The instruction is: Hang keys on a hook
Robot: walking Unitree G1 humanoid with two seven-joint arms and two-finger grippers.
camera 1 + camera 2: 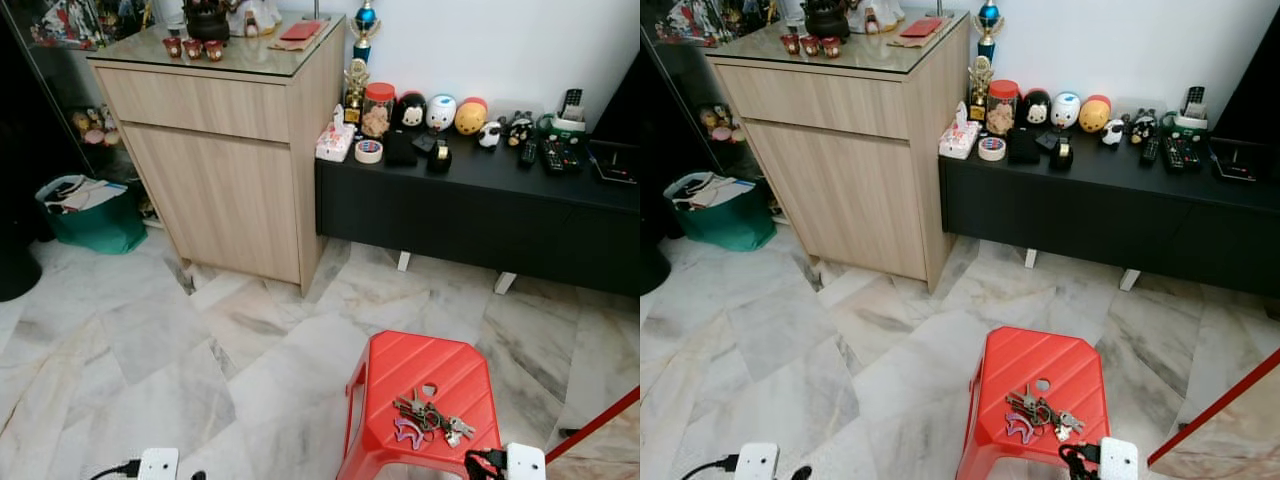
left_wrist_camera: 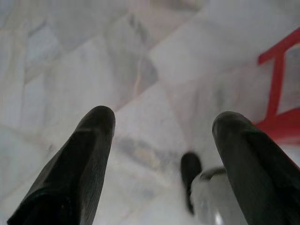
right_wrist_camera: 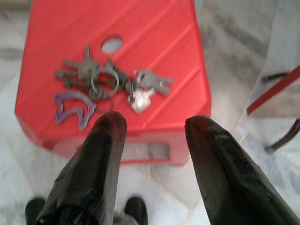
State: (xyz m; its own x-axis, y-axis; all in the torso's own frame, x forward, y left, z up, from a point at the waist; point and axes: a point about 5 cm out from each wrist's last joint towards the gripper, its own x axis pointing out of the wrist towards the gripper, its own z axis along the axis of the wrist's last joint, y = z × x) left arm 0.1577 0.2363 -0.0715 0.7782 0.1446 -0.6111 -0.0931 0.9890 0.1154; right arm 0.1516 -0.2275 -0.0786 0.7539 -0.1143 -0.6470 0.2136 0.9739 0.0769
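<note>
Right gripper jaws wide, empty, above red stool front edge; keys near edge. Left gripper jaws wide, empty.

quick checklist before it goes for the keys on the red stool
1. Keys lie flat and unobstructed on the red stool: ok.
2. Right end effector open, above the stool's near edge and not touching the keys: ok.
3. Key ring and purple charm spread out, giving a graspable part: ok.
4. Left end effector open over bare marble floor, away from the stool: ok.
5. Hook to hang the keys on located: cannot tell; none can be made out near the wooden cabinet or the black console.
</note>
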